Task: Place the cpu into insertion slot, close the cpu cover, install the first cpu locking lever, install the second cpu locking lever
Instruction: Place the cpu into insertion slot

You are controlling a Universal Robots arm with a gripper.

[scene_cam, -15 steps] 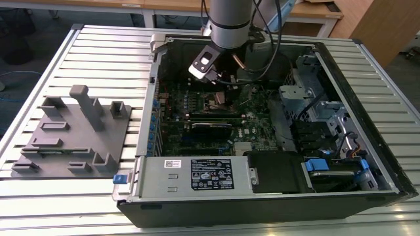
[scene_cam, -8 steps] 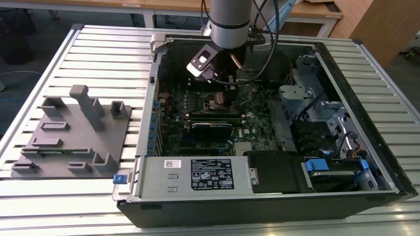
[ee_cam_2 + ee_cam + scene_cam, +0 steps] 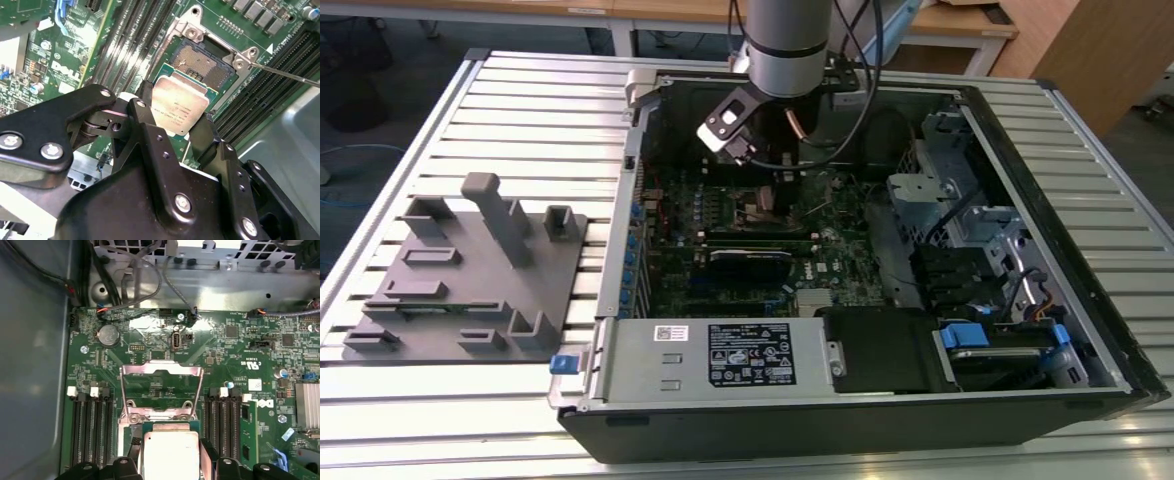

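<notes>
Two black fingers (image 3: 202, 136) of the gripper (image 3: 177, 114) are pinching the cpu (image 3: 179, 106) by its opposite edges; we are seeing this in both wrist views. The cpu is hanging with its silvery top toward the cameras, just beside the insertion slot (image 3: 205, 62), whose dark centre is lying uncovered. We cannot tell if the chip is touching the rim. The cpu cover (image 3: 161, 371) is lying open on the slot's far side from the gripper. A thin metal rod (image 3: 285, 72) is running off one slot corner. In the upper middle of the exterior view, the arm (image 3: 786, 45) is reaching down into the computer case (image 3: 854, 430), over the green motherboard (image 3: 720, 255).
</notes>
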